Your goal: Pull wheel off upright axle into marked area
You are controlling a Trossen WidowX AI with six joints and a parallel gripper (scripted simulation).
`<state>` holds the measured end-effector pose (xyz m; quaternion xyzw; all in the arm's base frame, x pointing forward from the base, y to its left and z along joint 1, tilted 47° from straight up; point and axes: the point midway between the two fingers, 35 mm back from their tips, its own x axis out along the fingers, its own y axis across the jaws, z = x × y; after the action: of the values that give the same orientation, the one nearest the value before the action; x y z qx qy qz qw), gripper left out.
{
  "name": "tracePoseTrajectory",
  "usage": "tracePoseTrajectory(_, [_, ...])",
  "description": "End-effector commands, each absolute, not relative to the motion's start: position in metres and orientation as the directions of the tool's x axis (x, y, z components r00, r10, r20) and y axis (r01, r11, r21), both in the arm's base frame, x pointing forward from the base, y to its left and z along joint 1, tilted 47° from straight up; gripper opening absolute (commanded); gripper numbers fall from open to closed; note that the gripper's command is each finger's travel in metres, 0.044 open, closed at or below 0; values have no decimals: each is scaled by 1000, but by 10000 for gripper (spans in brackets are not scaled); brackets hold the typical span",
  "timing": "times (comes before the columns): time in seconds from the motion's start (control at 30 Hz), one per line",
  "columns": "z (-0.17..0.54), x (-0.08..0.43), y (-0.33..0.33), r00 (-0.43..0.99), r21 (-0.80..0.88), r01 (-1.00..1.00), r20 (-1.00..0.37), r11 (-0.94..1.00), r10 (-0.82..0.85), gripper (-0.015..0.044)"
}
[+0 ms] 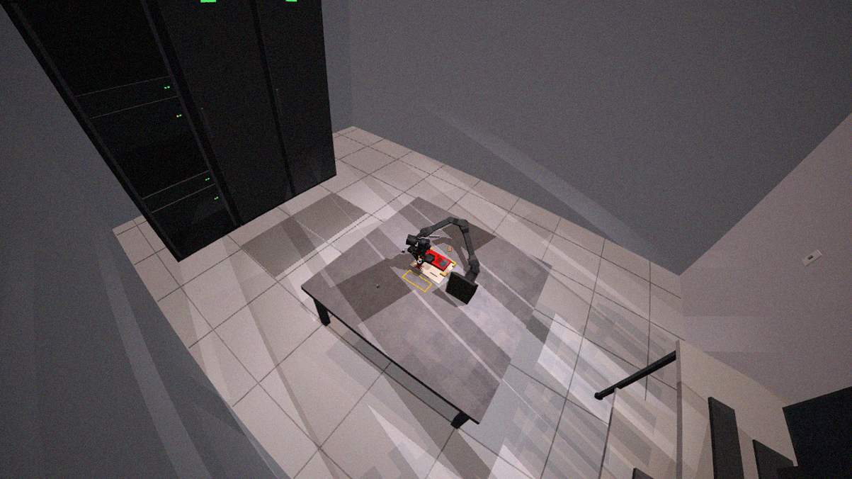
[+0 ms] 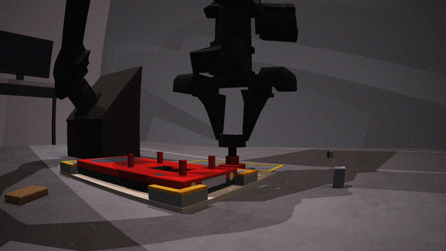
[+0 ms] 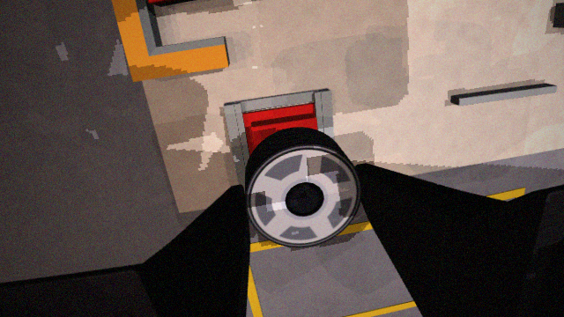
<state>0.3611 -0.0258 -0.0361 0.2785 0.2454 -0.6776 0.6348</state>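
My gripper (image 1: 419,263) (image 2: 232,137) (image 3: 300,186) is shut on the black-tyred wheel (image 2: 231,141) (image 3: 280,201), a fingertip on each side of the tyre. The wheel is level, raised above the red axle base (image 2: 232,160) (image 3: 282,115). The dark upright axle (image 2: 232,152) (image 3: 304,199) shows below the wheel and fills its hub hole in the wrist view; none of it sticks out above the wheel. The wheel seems to be still around the axle's upper end. The marked area's yellow outline (image 1: 414,284) (image 2: 276,168) (image 3: 264,246) lies on the table beside the axle stand.
The red car body (image 1: 441,258) (image 2: 146,170) with upright pegs sits on a pale board (image 2: 118,188) (image 3: 379,123) between yellow-topped corner brackets (image 2: 177,196) (image 3: 189,62). A wooden block (image 2: 26,194), a grey block (image 2: 338,177) and a small cube (image 2: 330,154) stand apart.
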Motion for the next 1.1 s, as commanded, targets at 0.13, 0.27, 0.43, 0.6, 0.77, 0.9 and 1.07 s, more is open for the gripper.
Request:
tracePoseTrajectory(0.13, [-33,362,-20,-32,23,998,-691,-66,-722,0])
tracePoseTrajectory(0.27, [-32,362,-19,-32,23,998,-691,-65,-722,0])
tracePoseTrajectory(0.43, [-31,362,-18,-31,23,998,-691,-65,-723,0])
tracePoseTrajectory(0.6, [-30,362,-16,-30,23,998,-691,-64,-723,0])
tracePoseTrajectory(0.77, [-29,362,-15,-30,24,998,-690,-64,-723,0])
tracePoseTrajectory(0.9, [-28,362,-14,-29,24,998,-690,-63,-723,0])
tracePoseTrajectory(1.07, [-27,362,-13,-29,24,998,-690,-63,-723,0])
